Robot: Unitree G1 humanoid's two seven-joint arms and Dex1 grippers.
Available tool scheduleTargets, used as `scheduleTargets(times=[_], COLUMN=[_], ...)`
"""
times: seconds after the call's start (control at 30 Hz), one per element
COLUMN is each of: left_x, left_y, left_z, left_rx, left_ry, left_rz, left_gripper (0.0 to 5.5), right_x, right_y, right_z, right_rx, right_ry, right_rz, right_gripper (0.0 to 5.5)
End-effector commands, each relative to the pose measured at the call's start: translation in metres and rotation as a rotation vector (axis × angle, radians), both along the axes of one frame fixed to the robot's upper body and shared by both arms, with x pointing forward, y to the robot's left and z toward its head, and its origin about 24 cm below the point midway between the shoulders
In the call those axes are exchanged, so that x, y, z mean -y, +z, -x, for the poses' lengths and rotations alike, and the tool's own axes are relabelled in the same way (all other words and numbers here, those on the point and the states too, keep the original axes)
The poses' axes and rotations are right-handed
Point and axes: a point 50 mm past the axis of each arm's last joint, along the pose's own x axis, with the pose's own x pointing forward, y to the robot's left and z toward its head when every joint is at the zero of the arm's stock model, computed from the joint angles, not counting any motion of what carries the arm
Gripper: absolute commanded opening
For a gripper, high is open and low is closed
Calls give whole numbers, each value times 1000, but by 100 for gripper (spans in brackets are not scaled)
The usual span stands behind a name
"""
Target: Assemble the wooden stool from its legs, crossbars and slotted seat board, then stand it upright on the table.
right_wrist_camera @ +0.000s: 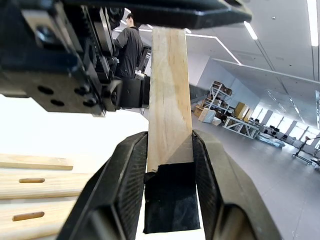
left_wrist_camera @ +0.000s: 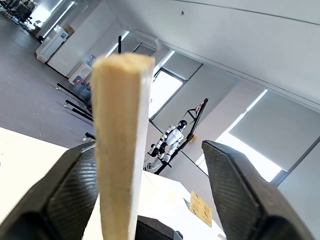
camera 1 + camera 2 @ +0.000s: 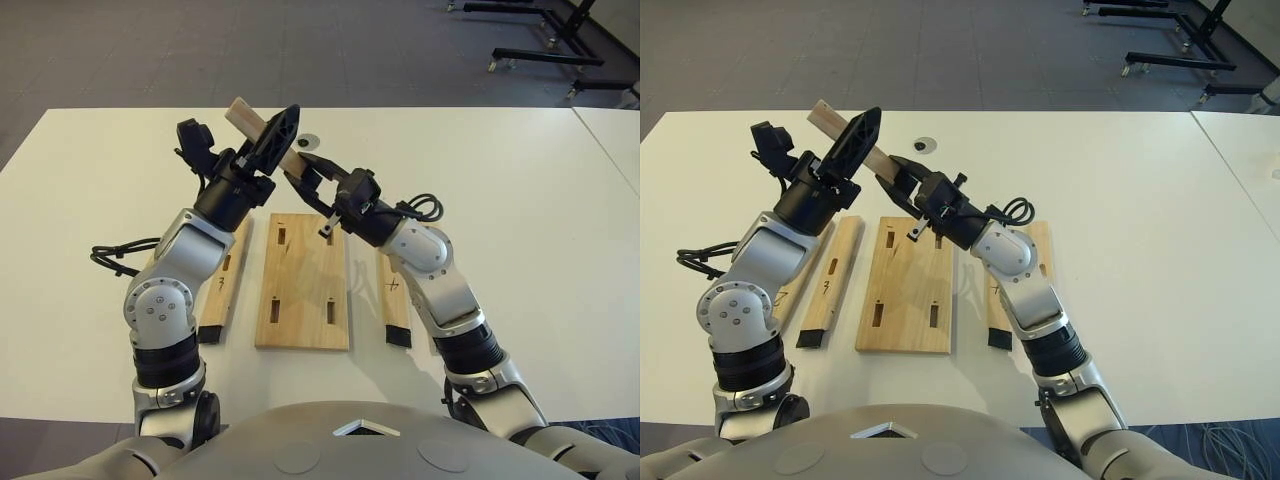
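Now held: we have one leg (image 1: 170, 90) clamped in the right end effector (image 1: 170, 137), with a finger pressed on each face just beyond the black foot end.
Left end effector (image 2: 147, 150): released. One finger (image 2: 65, 190) lies against the leg's bare end and the other stands clear of it across a gap.
Long axis: from the right end effector the leg runs straight out past the fingertips and upward into the left one's open span. Its bare tip juts beyond the left fingers.
Nearer arm: both are at the leg, the right at the foot end and the left at the bare end.
Below us: the seat board (image 3: 303, 285) lies flat on the worktop (image 3: 520, 200), slots up, beneath both end effectors. One spare leg (image 3: 226, 275) lies to one side of it and another spare leg (image 3: 394, 300) to the other.
Step, as we judge it: a pass or regrasp between the arms, with no slot filled yet.
Next move calls for: the left fingers to close across the leg, square to its axis, before the right lets go.
Risk: the left touches on one side only, so an early release would likely drop the leg onto the board.
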Motion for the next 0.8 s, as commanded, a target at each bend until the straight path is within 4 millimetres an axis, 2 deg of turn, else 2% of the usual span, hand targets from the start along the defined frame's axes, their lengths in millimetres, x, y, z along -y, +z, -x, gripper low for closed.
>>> scheduleTargets(times=[0.03, 0.3, 0.43, 0.67, 0.8], left_x=[-1, 2, 2, 1, -1], left_y=[2, 3, 1, -4, -4], left_z=[-3, 0, 0, 0, 1], left_rx=[2, 20, 21, 50, 73], left_ry=[6, -17, -11, -2, -1], left_rz=[5, 25, -17, -100, -83], left_gripper=[256, 108, 66, 42, 40], right_x=[2, 2, 2, 5, 8], right_y=[0, -1, 0, 6, 7], right_z=[-1, -1, -1, -2, -3], right_rx=[-11, -9, -8, 10, 4], right_ry=[-6, 17, 32, 32, 37], right_rz=[3, 21, 31, 26, 20], right_gripper=[131, 130, 130, 130, 130])
